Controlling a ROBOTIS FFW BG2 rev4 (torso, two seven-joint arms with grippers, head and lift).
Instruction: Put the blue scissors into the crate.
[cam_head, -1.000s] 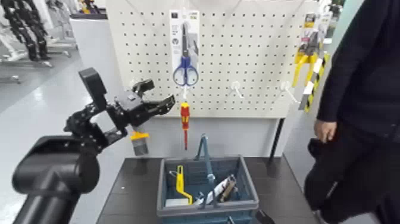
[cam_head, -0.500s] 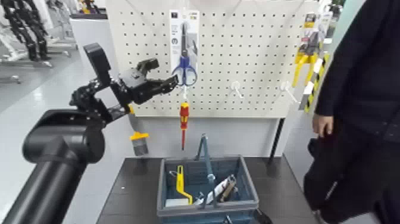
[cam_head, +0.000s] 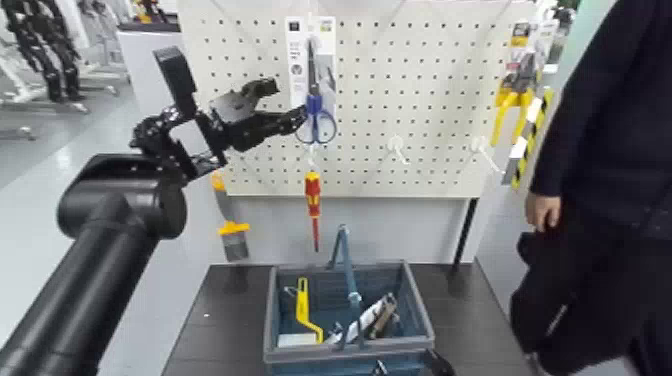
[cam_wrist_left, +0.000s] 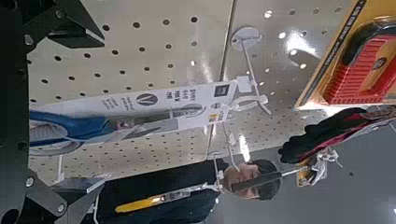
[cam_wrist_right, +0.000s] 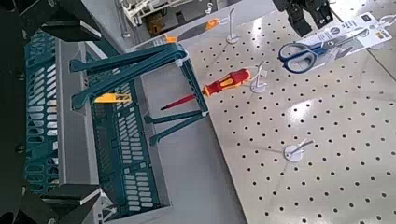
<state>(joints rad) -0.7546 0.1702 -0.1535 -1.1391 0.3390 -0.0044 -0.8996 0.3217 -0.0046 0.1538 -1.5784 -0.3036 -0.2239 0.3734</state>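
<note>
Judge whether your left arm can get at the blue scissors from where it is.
Probably yes: the left claw is open right beside the blue scissors, and nothing appears to stand between them.

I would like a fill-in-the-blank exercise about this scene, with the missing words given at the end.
1. The scissors have loop handles coloured ____.
2. The red-and-yellow tool hanging below them is a ____.
3. The blue-grey crate stands below the board and has one arched ____.
4. The left claw is at the scissors' handles, and its jaws stand ____.

Missing words: blue; screwdriver; handle; open.
</note>
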